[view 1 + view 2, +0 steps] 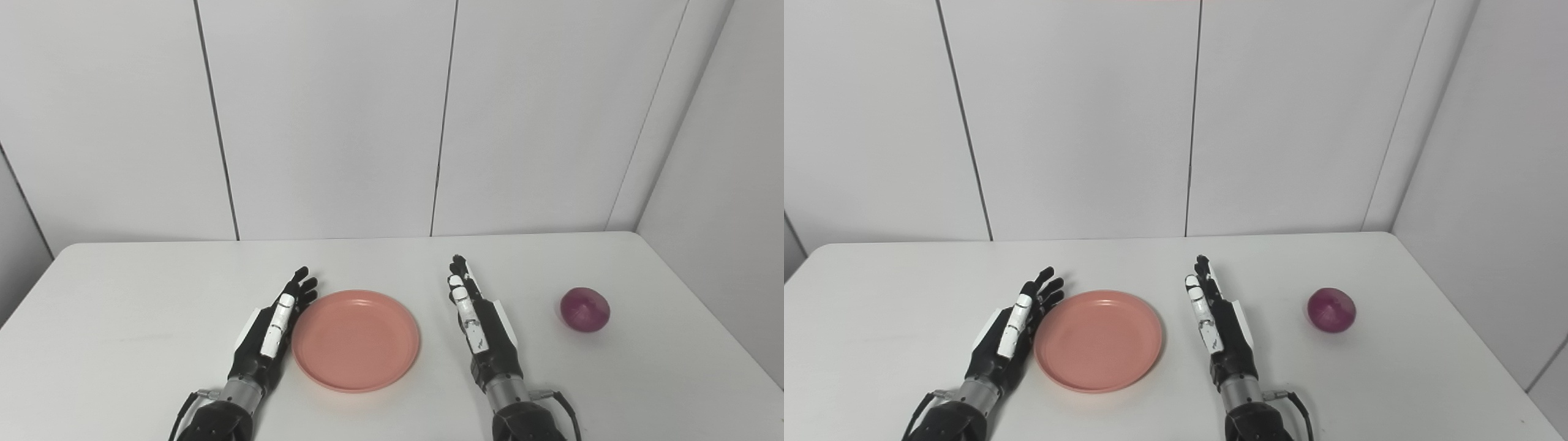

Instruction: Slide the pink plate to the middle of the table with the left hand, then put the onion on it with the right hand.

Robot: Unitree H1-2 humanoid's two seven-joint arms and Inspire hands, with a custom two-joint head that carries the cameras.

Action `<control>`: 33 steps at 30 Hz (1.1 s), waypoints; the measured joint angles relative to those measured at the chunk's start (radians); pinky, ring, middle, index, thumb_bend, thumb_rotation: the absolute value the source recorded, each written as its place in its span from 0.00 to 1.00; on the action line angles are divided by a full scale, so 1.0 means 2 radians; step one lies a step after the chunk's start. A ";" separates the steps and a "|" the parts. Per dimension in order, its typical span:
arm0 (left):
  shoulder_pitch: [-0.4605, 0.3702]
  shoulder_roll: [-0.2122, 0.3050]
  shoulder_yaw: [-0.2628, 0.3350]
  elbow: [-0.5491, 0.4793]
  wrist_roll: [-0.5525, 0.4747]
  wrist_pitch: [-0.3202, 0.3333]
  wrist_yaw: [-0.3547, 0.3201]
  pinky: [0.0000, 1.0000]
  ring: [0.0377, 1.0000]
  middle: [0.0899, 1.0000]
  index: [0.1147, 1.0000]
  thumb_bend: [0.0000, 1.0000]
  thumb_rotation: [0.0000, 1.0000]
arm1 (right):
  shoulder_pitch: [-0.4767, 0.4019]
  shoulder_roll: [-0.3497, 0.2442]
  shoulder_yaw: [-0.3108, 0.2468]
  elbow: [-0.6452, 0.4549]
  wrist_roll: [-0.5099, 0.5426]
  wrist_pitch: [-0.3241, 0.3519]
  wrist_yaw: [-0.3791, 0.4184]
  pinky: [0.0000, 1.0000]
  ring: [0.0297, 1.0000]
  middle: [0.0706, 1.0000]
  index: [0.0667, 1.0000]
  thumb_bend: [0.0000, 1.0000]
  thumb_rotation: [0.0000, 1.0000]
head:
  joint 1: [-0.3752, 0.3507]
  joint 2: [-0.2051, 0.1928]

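White wall panels with dark vertical seams stand behind your white worktop (153, 318), which has rounded far corners.

Take the pink plate (356, 340) as your landmark. It lies flat on the worktop, toward the near edge and about midway across, with nothing on it.

Your left hand (274, 327) lies just beside the plate's left rim, palm turned toward it, fingers straight and spread wide, holding nothing. Whether the fingers actually touch the rim cannot be told from either view.

Your right hand (476, 318) stands to the right of the plate, clearly apart from its rim, set edge-on with fingers extended and pointing toward the far wall. It too is spread and empty.

The red onion (585, 309) sits on the worktop well to the right of the plate, beyond your right hand and apart from it, toward the right edge of the worktop. Nothing touches it.
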 measured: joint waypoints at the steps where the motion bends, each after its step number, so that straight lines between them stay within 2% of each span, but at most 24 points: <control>1: 0.001 0.000 -0.001 -0.002 0.000 0.002 0.000 0.97 0.95 0.94 0.94 0.68 1.00 | -0.001 0.000 -0.001 -0.001 0.000 0.000 0.000 1.00 1.00 1.00 1.00 0.58 0.97 | 0.000 0.000; 8: 0.008 0.000 -0.008 -0.013 0.001 0.010 0.000 0.96 0.94 0.94 0.93 0.65 1.00 | -0.006 -0.008 -0.003 -0.014 -0.014 0.007 -0.007 1.00 0.97 0.98 0.99 0.58 1.00 | -0.001 0.015; 11: 0.014 0.000 -0.011 -0.022 0.004 0.012 0.001 0.96 0.95 0.94 0.93 0.65 1.00 | -0.014 -0.020 -0.001 -0.030 -0.051 0.027 -0.013 1.00 0.96 0.97 0.99 0.60 1.00 | 0.003 0.018; 14: 0.014 -0.001 -0.012 -0.023 0.004 0.013 0.001 0.95 0.95 0.95 0.94 0.64 1.00 | -0.026 -0.045 0.003 -0.045 -0.088 0.051 -0.013 0.99 0.99 0.97 0.98 0.63 1.00 | 0.011 0.021; 22: 0.015 -0.001 -0.012 -0.023 0.007 0.011 0.008 0.94 0.95 0.95 0.94 0.63 1.00 | -0.041 -0.107 0.003 -0.076 -0.155 0.097 -0.009 0.92 0.96 0.98 0.97 0.57 0.86 | 0.024 0.021; 30: 0.014 -0.011 -0.009 -0.022 0.023 0.004 0.029 0.98 0.97 0.97 0.97 0.66 1.00 | -0.059 -0.174 0.003 -0.099 -0.201 0.172 0.031 0.88 0.95 0.96 0.94 0.64 0.71 | 0.039 0.021; 33: 0.014 -0.012 -0.010 -0.020 0.029 -0.003 0.035 0.98 0.97 0.97 0.98 0.65 1.00 | -0.059 -0.195 0.003 -0.100 -0.209 0.184 0.047 0.86 0.94 0.95 0.94 0.64 0.66 | 0.041 0.021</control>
